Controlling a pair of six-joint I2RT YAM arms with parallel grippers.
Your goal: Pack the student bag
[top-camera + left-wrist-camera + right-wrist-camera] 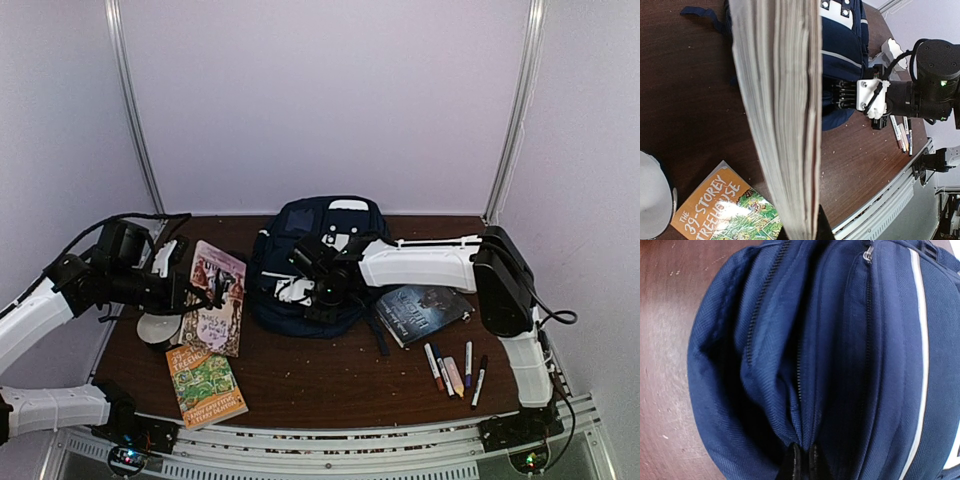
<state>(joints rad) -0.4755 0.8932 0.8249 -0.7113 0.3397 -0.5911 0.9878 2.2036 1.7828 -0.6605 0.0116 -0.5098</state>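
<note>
The student bag (308,218), a large navy backpack, lies at the back middle of the table, and it fills the right wrist view (840,340). My right gripper (322,297) is shut on a fold of the bag's fabric beside a zip, with both black fingertips (794,462) pinching the cloth. My left gripper (195,292) is shut on a book with a pink cover (220,300), held just left of the bag. The left wrist view shows that book (780,100) edge-on, pages outward, with the bag (842,45) behind it.
An orange "39-Storey Treehouse" book (205,385) lies at the front left. A white round object (155,328) sits beside it. A dark book (425,310) lies right of the bag, with several markers (455,375) in front of it.
</note>
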